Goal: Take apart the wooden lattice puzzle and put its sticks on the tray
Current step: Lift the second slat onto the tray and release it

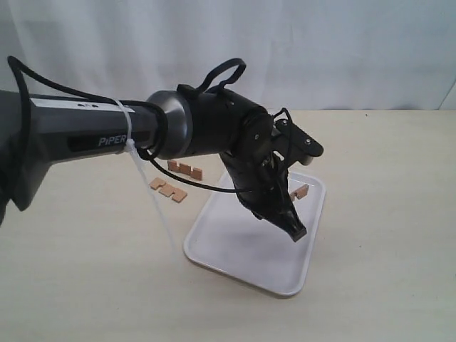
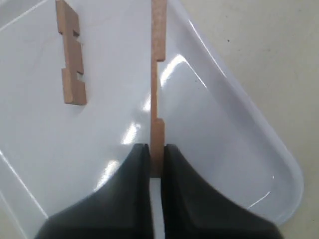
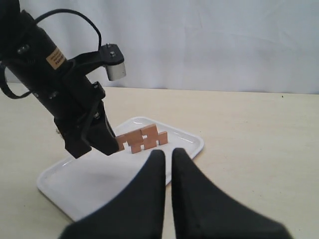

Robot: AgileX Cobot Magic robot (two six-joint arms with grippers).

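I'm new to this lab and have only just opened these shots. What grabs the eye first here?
The black left arm fills the exterior view. Its left gripper is shut on a notched wooden stick, held edge-on above the white tray. A second stick lies flat on the tray. Two loose sticks lie on the table, left of the tray in that view.

- Four sticks (image 1: 185,170) showing: two lying on table (image 1: 85,285), one lying on tray (image 1: 235,265), one being pinched.
- One tray showing.
- Two grippers showing: left gripper (image 2: 157,149), right gripper (image 3: 168,152).
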